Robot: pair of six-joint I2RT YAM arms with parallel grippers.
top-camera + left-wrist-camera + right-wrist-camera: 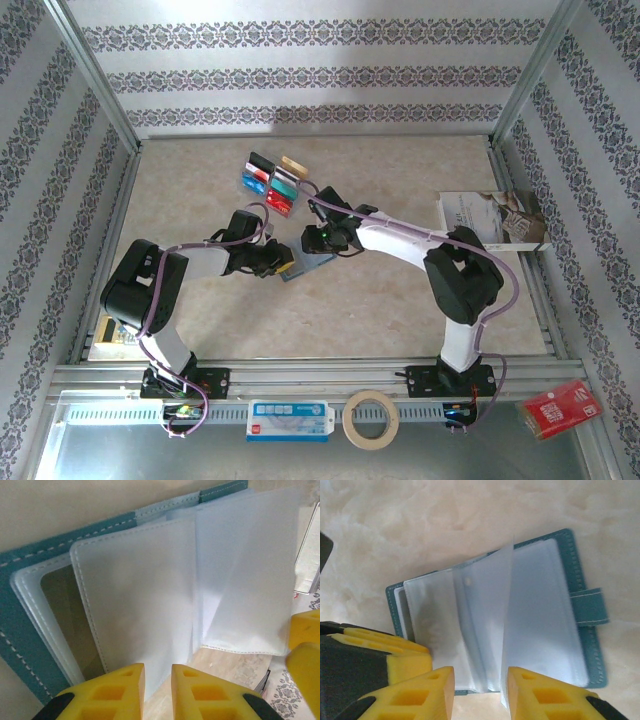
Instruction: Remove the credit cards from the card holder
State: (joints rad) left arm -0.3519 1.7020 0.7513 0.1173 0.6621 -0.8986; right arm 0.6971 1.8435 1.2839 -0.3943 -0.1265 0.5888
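The card holder (308, 266) lies open on the table (350, 320) at the frame's centre, teal cover (580, 580) down and its clear sleeves (485, 625) fanned upward. A dark olive panel (65, 615) shows through the leftmost sleeve. The left pincer (158, 690) has only a narrow gap with a sleeve's lower edge in it; I cannot tell whether it grips. The right pincer (476, 695) is released, its fingers apart on either side of an upright sleeve. The credit cards (270, 180) sit in a cluster above the holder. A printed booklet (490, 220) lies at the right edge, with a tape roll (371, 418) and a red packet (560, 408) along the bottom
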